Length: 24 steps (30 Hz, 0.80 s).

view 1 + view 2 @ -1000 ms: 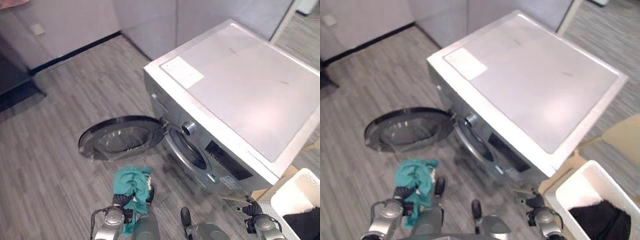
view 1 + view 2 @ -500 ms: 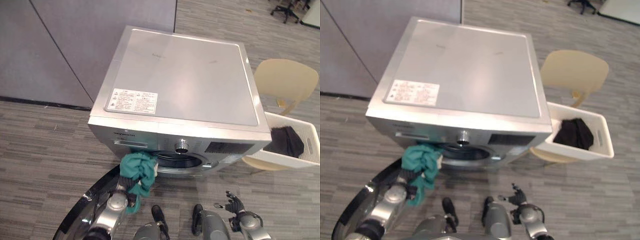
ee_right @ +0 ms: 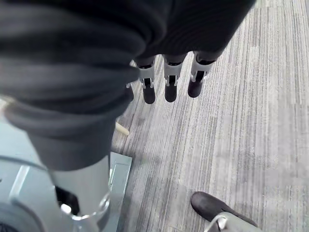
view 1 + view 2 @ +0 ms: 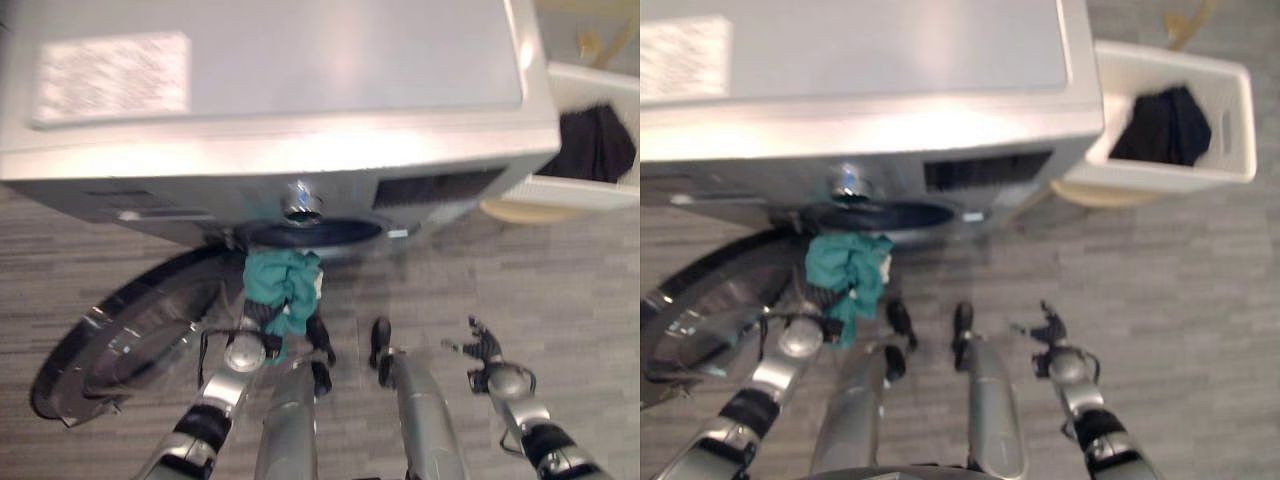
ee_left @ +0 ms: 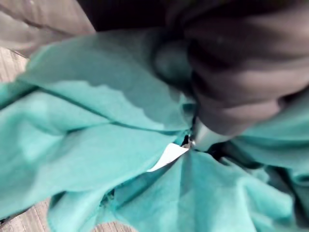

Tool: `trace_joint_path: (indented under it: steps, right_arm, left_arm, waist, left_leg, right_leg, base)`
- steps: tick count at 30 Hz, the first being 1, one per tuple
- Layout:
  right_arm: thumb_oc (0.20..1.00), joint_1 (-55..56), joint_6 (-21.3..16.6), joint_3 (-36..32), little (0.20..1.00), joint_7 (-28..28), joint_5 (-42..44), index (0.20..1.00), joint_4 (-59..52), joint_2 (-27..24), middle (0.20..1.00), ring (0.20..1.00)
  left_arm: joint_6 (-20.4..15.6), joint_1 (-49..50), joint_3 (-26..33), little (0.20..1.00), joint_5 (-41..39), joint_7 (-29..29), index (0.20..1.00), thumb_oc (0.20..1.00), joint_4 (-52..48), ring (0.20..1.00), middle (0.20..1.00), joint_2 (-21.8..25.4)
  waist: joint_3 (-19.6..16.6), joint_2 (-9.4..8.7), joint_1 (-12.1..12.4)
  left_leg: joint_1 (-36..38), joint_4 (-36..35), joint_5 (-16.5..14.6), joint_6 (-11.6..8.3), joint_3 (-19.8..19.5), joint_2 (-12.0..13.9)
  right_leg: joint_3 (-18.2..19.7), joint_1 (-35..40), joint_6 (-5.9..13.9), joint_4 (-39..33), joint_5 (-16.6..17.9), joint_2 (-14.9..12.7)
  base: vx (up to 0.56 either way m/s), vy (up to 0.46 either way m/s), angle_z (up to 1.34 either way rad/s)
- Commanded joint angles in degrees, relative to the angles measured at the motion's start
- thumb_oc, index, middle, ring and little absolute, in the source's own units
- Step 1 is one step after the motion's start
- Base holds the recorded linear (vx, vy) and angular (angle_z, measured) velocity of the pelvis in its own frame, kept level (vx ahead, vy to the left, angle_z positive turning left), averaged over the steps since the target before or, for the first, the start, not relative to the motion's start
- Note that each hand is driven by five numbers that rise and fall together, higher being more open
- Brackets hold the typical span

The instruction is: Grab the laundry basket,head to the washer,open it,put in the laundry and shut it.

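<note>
We see the left arm and right arm as smooth silver-grey tubes, each with a rounded shiny joint at the wrist and a black band further back. A dark ribbed cover wraps the back of the right hand, and its silver fingers end in dark tips. The left hand wears the same dark ribbed cover.

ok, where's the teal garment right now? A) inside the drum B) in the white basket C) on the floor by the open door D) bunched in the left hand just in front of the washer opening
D: the teal garment is bunched in the left hand, held just in front of the washer opening; the white basket holds only dark laundry.
</note>
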Motion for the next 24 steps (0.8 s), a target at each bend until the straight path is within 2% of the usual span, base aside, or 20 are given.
trace_joint_path:
  steps: [1, 2, 3, 5, 7, 8, 9, 11, 12, 13, 14, 15, 19, 24]
  right_arm:
    - [1.000, 0.3, -3.2, -0.1, 1.000, -4.1, 2.8, 1.000, -5.9, -3.0, 1.000, 1.000]
    - [1.000, -0.3, -3.6, -0.1, 1.000, -4.6, 3.3, 1.000, -6.5, -2.9, 1.000, 1.000]
    - [1.000, -1.1, -4.6, -0.2, 1.000, -5.4, 3.8, 1.000, -8.5, -2.6, 1.000, 1.000]
    - [1.000, -1.1, -5.2, -0.1, 1.000, -5.7, 3.8, 1.000, -9.5, -2.4, 1.000, 1.000]
    - [1.000, -1.0, -6.3, 0.4, 1.000, -5.9, 4.1, 1.000, -11.5, -2.3, 1.000, 1.000]
    - [1.000, -0.5, -7.5, 1.2, 1.000, -5.7, 4.5, 1.000, -12.8, -2.6, 1.000, 1.000]
    - [1.000, -0.6, -7.5, 1.1, 1.000, -5.7, 4.5, 1.000, -12.8, -2.5, 1.000, 1.000]
    - [1.000, -0.5, -9.6, 1.4, 1.000, -5.7, 4.6, 1.000, -15.1, -3.9, 1.000, 1.000]
    - [1.000, -0.5, -10.4, 1.7, 1.000, -5.6, 4.8, 1.000, -15.4, -4.3, 1.000, 1.000]
    - [1.000, -0.7, -10.4, 1.5, 1.000, -5.6, 4.8, 1.000, -15.4, -4.0, 1.000, 1.000]
    - [1.000, -0.6, -11.5, 1.6, 1.000, -5.6, 5.4, 1.000, -17.0, -5.0, 1.000, 1.000]
    - [1.000, -0.7, -11.7, 1.7, 1.000, -5.6, 5.8, 1.000, -17.0, -5.6, 1.000, 1.000]
    - [1.000, -1.3, -11.3, 2.1, 1.000, -4.4, 6.3, 1.000, -16.5, -7.2, 1.000, 1.000]
    - [1.000, -0.1, -11.1, 2.3, 1.000, -2.8, 6.2, 1.000, -16.3, -7.7, 1.000, 1.000]
  left_arm:
    - [-4.0, -7.4, -1.6, 0.200, 0.8, 5.3, 0.200, 0.200, -4.1, 0.200, 0.200, 1.9]
    - [-4.0, -9.5, -1.8, 0.200, 1.1, 6.1, 0.200, 0.200, -3.4, 0.200, 0.200, 2.3]
    - [-3.6, -14.7, -1.9, 0.200, 1.9, 8.8, 0.200, 0.200, -1.4, 0.200, 0.200, 4.3]
    - [-3.4, -18.1, -2.4, 0.200, 2.5, 10.6, 0.200, 0.200, 0.1, 0.200, 0.200, 5.3]
    - [-2.8, -26.6, -3.5, 0.200, 3.3, 13.9, 0.200, 0.200, 4.6, 0.200, 0.200, 8.6]
    - [-2.4, -35.9, -5.2, 0.200, 3.0, 16.2, 0.200, 0.200, 10.3, 0.200, 0.200, 12.3]
    - [-2.5, -36.4, -5.4, 0.200, 2.9, 16.2, 0.200, 0.200, 10.6, 0.200, 0.200, 12.3]
    - [-2.1, -48.8, -9.9, 0.200, 4.9, 19.6, 0.200, 0.200, 16.3, 0.200, 0.200, 19.6]
    - [-1.7, -52.2, -11.9, 0.200, 6.2, 20.9, 0.200, 0.200, 18.0, 0.200, 0.200, 21.5]
    - [-1.9, -52.9, -12.4, 0.338, 6.1, 20.9, 0.338, 0.338, 18.4, 0.338, 0.338, 21.5]
    - [-1.0, -58.2, -14.7, 0.959, 7.0, 22.3, 0.959, 0.959, 20.6, 0.959, 0.959, 24.1]
    - [-0.5, -60.2, -16.1, 1.000, 7.0, 21.9, 1.000, 1.000, 22.3, 1.000, 1.000, 25.0]
    - [0.4, -64.5, -20.4, 1.000, 8.2, 18.5, 1.000, 1.000, 26.2, 1.000, 1.000, 25.9]
    - [0.2, -61.3, -20.2, 1.000, 9.6, 15.5, 1.000, 1.000, 25.6, 1.000, 1.000, 24.7]
  waist:
    - [-2.9, 1.18, -1.2]
    - [-2.9, 1.40, -1.5]
    - [-2.8, 1.67, -2.3]
    - [-3.3, 1.92, -2.6]
    - [-3.2, 2.11, -3.6]
    - [-3.1, 2.26, -4.7]
    - [-3.1, 2.24, -4.6]
    - [-3.0, 2.89, -6.0]
    - [-2.8, 3.07, -6.4]
    - [-2.8, 2.93, -6.2]
    - [-2.6, 3.31, -6.8]
    - [-2.6, 3.42, -6.9]
    - [-2.5, 4.07, -6.8]
    - [-3.5, 4.16, -6.3]
  left_leg:
    - [-8.8, 9.7, -3.1, -3.86, -10.4, 6.7]
    - [-11.9, 12.5, -3.7, -3.70, -10.3, 7.7]
    - [-17.4, 17.5, -5.0, -3.07, -9.8, 9.1]
    - [-20.5, 20.6, -6.0, -2.72, -10.0, 9.8]
    - [-25.2, 25.5, -7.8, -2.08, -10.2, 11.0]
    - [-28.8, 29.1, -9.0, -1.46, -10.4, 11.9]
    - [-29.2, 29.4, -9.1, -1.44, -10.5, 12.0]
    - [-33.3, 33.5, -11.1, -0.34, -10.7, 12.9]
    - [-34.4, 34.6, -11.5, 0.01, -10.8, 13.2]
    - [-34.9, 35.0, -11.7, 0.02, -10.9, 13.3]
    - [-37.1, 36.9, -12.6, 0.73, -11.2, 13.7]
    - [-38.2, 37.9, -12.8, 0.98, -11.6, 13.7]
    - [-40.9, 40.5, -13.2, 1.59, -12.7, 13.8]
    - [-40.5, 40.5, -13.0, 1.35, -13.4, 13.4]
  right_leg:
    - [2.3, -4.7, 4.44, -2.0, 2.5, -0.8]
    - [3.0, -7.7, 4.22, 0.0, 2.2, -0.8]
    - [4.1, -13.7, 3.85, 5.0, 1.4, -1.0]
    - [4.6, -16.8, 3.60, 7.5, 0.6, -0.7]
    - [5.6, -21.6, 3.35, 11.8, -0.4, -0.5]
    - [6.3, -25.5, 3.32, 14.9, -1.0, -0.4]
    - [6.3, -25.8, 3.33, 15.2, -1.1, -0.4]
    - [6.8, -30.3, 3.75, 18.3, -1.7, 0.8]
    - [6.9, -31.6, 3.92, 19.3, -1.8, 1.1]
    - [6.9, -32.0, 3.93, 19.6, -1.9, 1.2]
    - [7.0, -34.0, 4.25, 20.8, -2.2, 1.7]
    - [7.1, -34.9, 4.35, 21.4, -2.3, 2.1]
    - [6.5, -37.1, 4.67, 23.4, -2.7, 2.4]
    - [5.9, -36.9, 4.25, 23.8, -3.1, 2.1]
  base:
    - [-0.10, 0.047, -0.11]
    - [-0.17, 0.095, -0.19]
    - [-0.12, 0.100, -0.33]
    - [-0.05, 0.056, -0.33]
    - [-0.02, 0.052, -0.29]
    - [0.00, 0.042, -0.25]
    - [0.01, 0.032, -0.26]
    - [0.03, 0.067, -0.22]
    - [0.03, 0.065, -0.23]
    - [0.04, 0.047, -0.32]
    - [0.04, 0.016, -0.32]
    - [0.04, 0.016, -0.26]
    - [0.01, -0.001, -0.04]
    - [0.01, -0.022, 0.03]
